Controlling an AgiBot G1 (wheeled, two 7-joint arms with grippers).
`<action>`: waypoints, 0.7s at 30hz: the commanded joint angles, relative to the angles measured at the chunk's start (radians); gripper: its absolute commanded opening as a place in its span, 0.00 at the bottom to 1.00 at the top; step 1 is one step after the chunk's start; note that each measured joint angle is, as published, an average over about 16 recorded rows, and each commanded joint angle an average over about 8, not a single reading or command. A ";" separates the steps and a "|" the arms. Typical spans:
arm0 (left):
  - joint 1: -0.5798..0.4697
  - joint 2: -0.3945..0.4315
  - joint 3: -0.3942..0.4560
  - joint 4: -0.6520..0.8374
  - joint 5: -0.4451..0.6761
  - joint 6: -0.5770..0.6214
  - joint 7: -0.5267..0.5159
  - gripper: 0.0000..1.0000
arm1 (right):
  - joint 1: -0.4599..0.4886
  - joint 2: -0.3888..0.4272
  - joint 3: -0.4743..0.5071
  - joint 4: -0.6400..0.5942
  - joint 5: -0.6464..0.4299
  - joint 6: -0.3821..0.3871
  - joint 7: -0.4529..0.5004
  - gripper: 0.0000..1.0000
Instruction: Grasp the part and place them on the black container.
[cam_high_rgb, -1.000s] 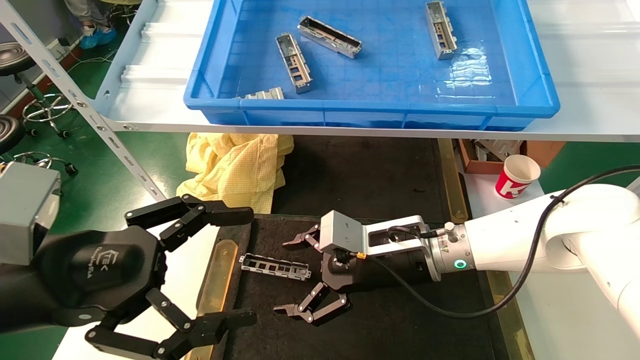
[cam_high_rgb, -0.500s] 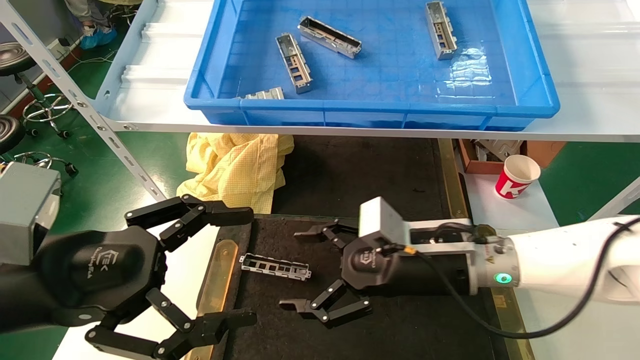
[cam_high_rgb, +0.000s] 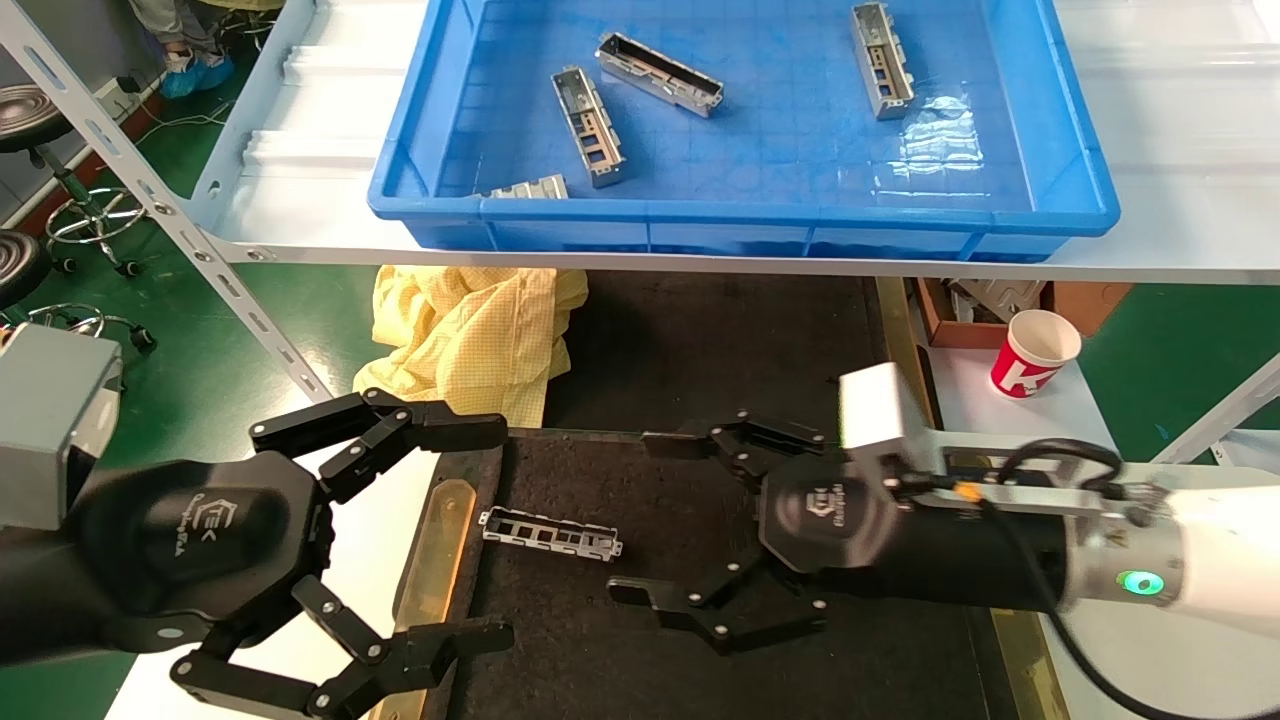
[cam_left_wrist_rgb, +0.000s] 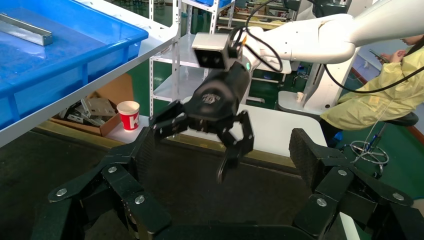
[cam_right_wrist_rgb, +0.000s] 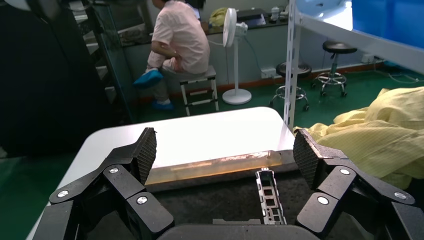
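Observation:
One part (cam_high_rgb: 550, 534), a slim silver channel with rectangular cutouts, lies flat on the black container (cam_high_rgb: 560, 630) near its left brass strip. It also shows in the right wrist view as the part (cam_right_wrist_rgb: 269, 202) on the dark felt. My right gripper (cam_high_rgb: 632, 515) hovers open just to the right of it, touching nothing. My left gripper (cam_high_rgb: 495, 532) stands open at the lower left, over the tray's left edge, with nothing between its fingers. Several more parts lie in the blue bin (cam_high_rgb: 740, 215) on the shelf above.
A white shelf (cam_high_rgb: 300, 215) carries the blue bin over the far half of the tray. A crumpled yellow cloth (cam_high_rgb: 470, 330) lies at the tray's back left. A red-and-white paper cup (cam_high_rgb: 1035, 352) and a cardboard box (cam_high_rgb: 960, 310) stand at the right.
My right gripper has pulled back to the right, away from the part, staying open. The part lies where it was. The left arm has not moved.

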 joint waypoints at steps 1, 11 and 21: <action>0.000 0.000 0.000 0.000 0.000 0.000 0.000 1.00 | -0.018 0.022 0.028 0.033 0.003 -0.002 0.018 1.00; 0.000 0.000 0.000 0.000 0.000 0.000 0.000 1.00 | -0.106 0.133 0.170 0.201 0.017 -0.013 0.109 1.00; 0.000 0.000 0.000 0.000 0.000 0.000 0.000 1.00 | -0.195 0.244 0.311 0.369 0.032 -0.023 0.200 1.00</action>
